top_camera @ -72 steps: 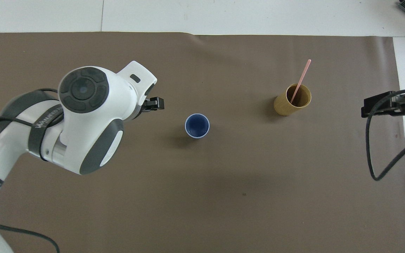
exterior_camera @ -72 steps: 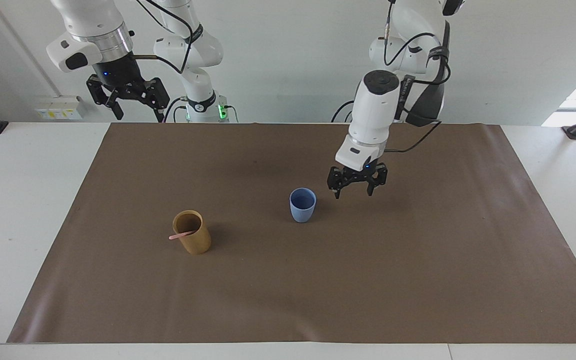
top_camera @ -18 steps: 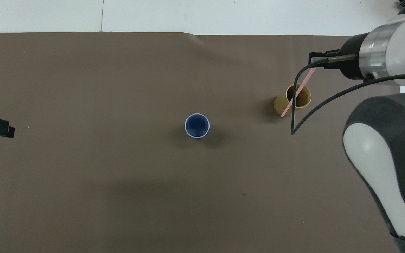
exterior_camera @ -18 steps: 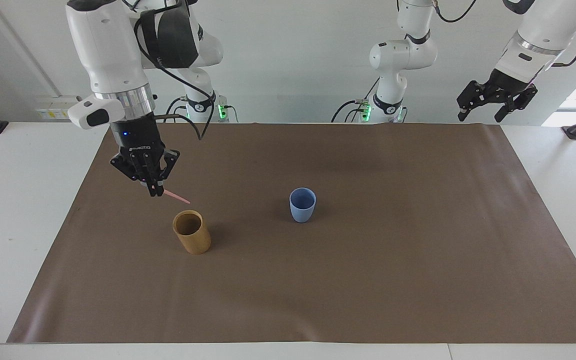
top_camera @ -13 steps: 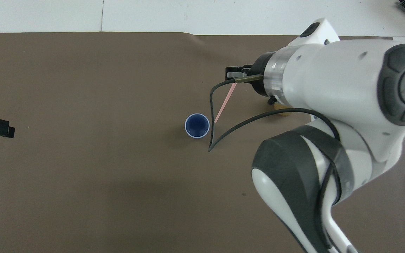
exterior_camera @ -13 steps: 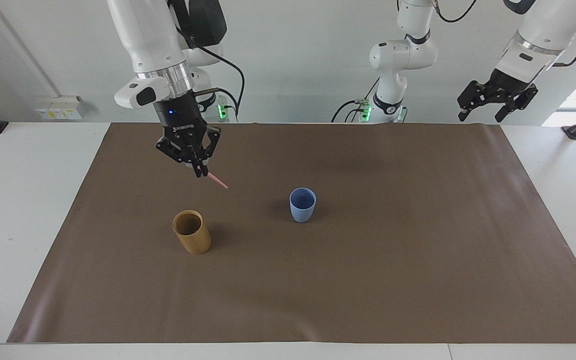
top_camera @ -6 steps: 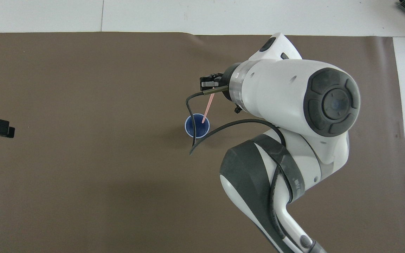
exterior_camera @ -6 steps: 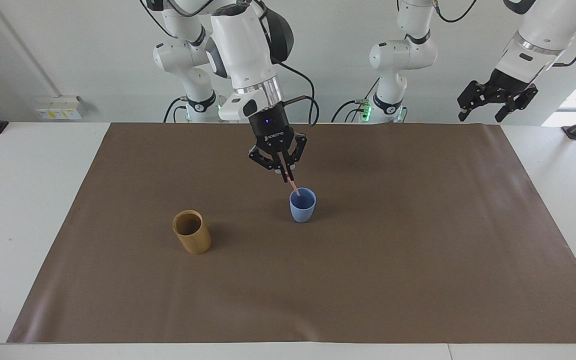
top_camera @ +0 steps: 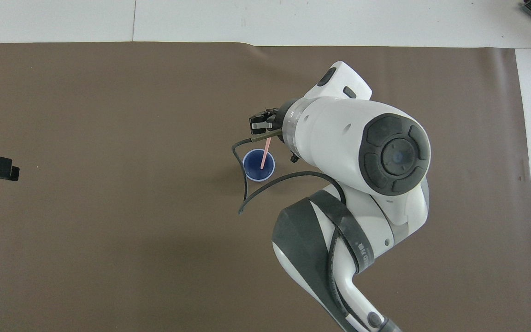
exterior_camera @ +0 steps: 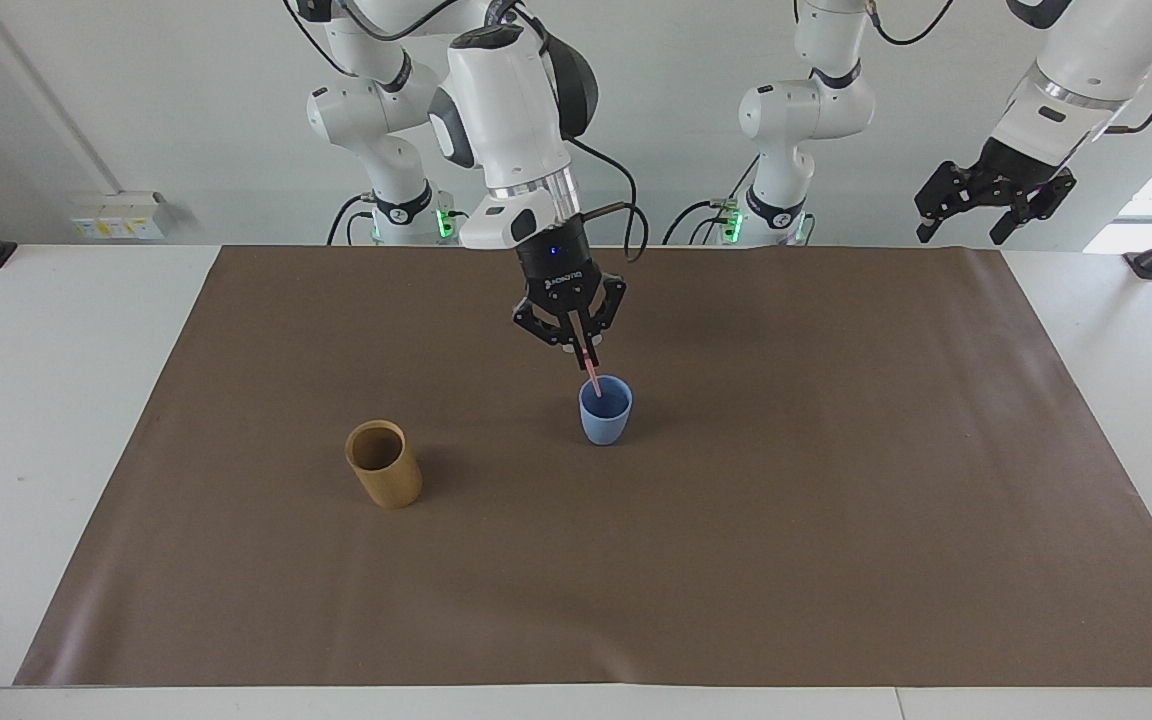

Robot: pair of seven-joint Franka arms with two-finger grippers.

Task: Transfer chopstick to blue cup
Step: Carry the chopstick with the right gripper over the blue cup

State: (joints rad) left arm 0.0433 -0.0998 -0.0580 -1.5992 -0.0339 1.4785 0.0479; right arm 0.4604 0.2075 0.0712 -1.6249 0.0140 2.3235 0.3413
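Observation:
The blue cup (exterior_camera: 605, 414) stands upright near the middle of the brown mat (exterior_camera: 836, 480). My right gripper (exterior_camera: 588, 358) hangs just above it, shut on the upper end of a thin pink chopstick (exterior_camera: 593, 380). The stick slants down and its lower end dips into the cup's mouth. From overhead the chopstick (top_camera: 264, 157) runs from the right gripper (top_camera: 261, 125) into the blue cup (top_camera: 250, 169). My left gripper (exterior_camera: 958, 236) waits open, raised over the middle of the mat's edge at the left arm's end, holding nothing.
A tan cylindrical cup (exterior_camera: 383, 464) stands upright toward the right arm's end of the mat, with nothing showing in it. In the overhead view the right arm covers it. White table (exterior_camera: 36, 400) borders the mat.
The right gripper has carried the chopstick from above the tan cup across to the blue cup and lowered it, so the tip now dips into the cup. The left arm has moved up and aside.

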